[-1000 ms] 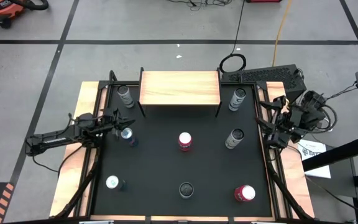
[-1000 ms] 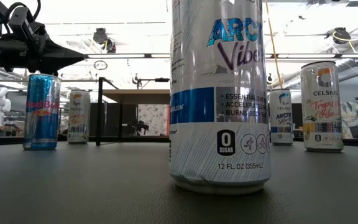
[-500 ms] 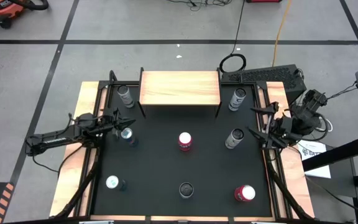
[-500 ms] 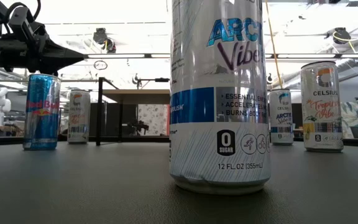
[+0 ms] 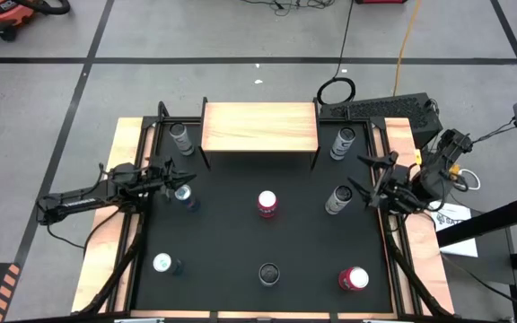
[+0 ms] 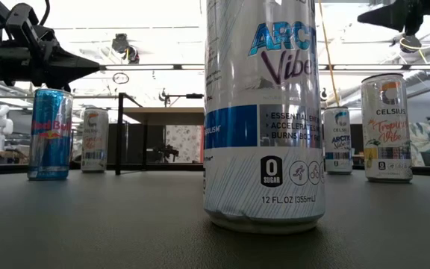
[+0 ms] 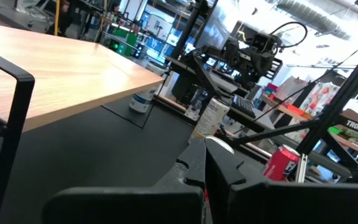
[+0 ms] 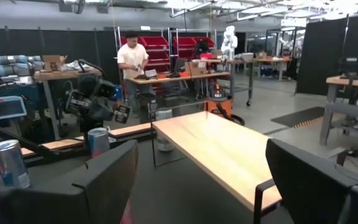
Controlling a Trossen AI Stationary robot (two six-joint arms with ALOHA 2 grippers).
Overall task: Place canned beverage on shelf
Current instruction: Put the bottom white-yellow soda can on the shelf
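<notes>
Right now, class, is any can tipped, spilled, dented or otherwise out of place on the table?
Nothing stands out. Every can on the black table stands upright and apart from the others, with no visible spill, and the shelf sits square with nothing on it.

left gripper (image 5: pixel 170 179) fingers closed, right gripper (image 5: pixel 363 174) fingers spread

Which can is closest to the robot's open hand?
The grey can at mid-right of the table, just beside the open right hand. The other grey can by the shelf sits farther back, and the red ones are farther still.
</notes>
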